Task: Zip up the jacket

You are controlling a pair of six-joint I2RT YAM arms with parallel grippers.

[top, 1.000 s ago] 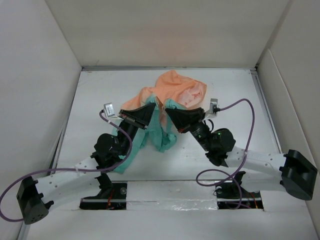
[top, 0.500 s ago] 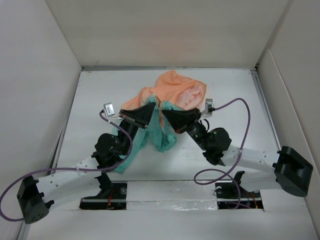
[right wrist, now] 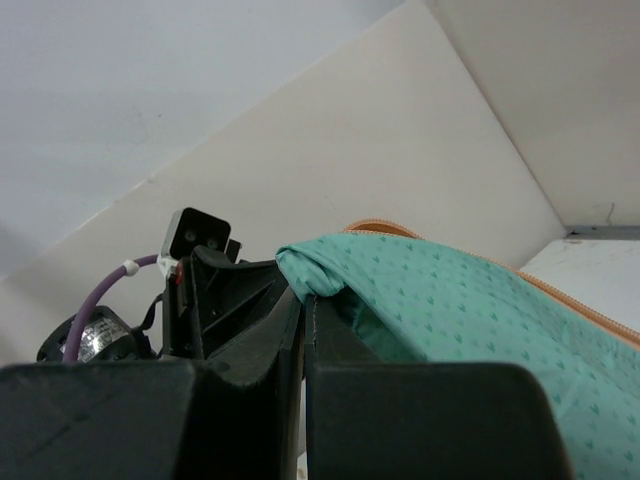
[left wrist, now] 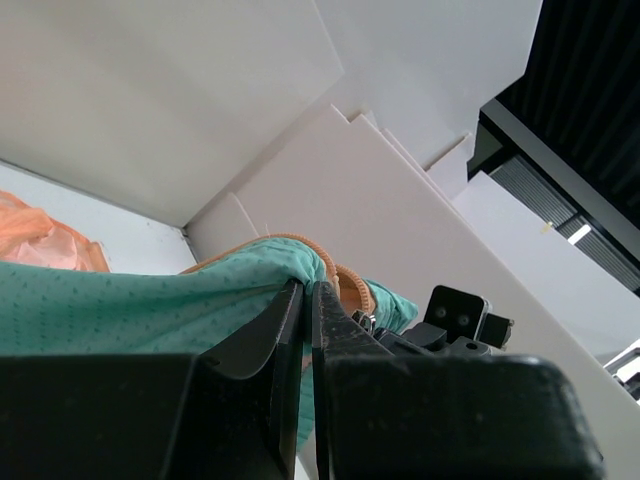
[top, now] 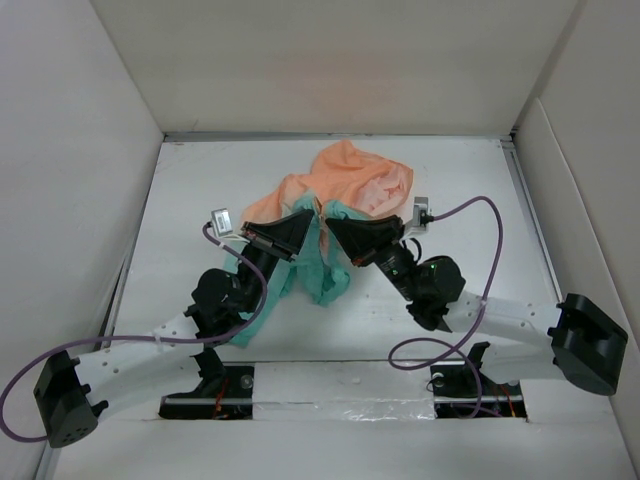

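The jacket lies bunched mid-table, orange at the far end, teal toward me. My left gripper and right gripper meet tip to tip at its lifted teal hem. In the left wrist view the left gripper is shut on the teal cloth beside the orange zipper tape, with a small metal slider just behind. In the right wrist view the right gripper is shut on a fold of the teal cloth; the orange zipper edge runs along its top.
White walls enclose the table on three sides. A teal sleeve trails down beside the left arm. Purple cables loop from both wrists. The table's near edge has a strip with both arm bases.
The right arm has shifted slightly left toward the left gripper, bringing the two tips closer. The left arm has hardly moved. Both stay shut on the jacket.
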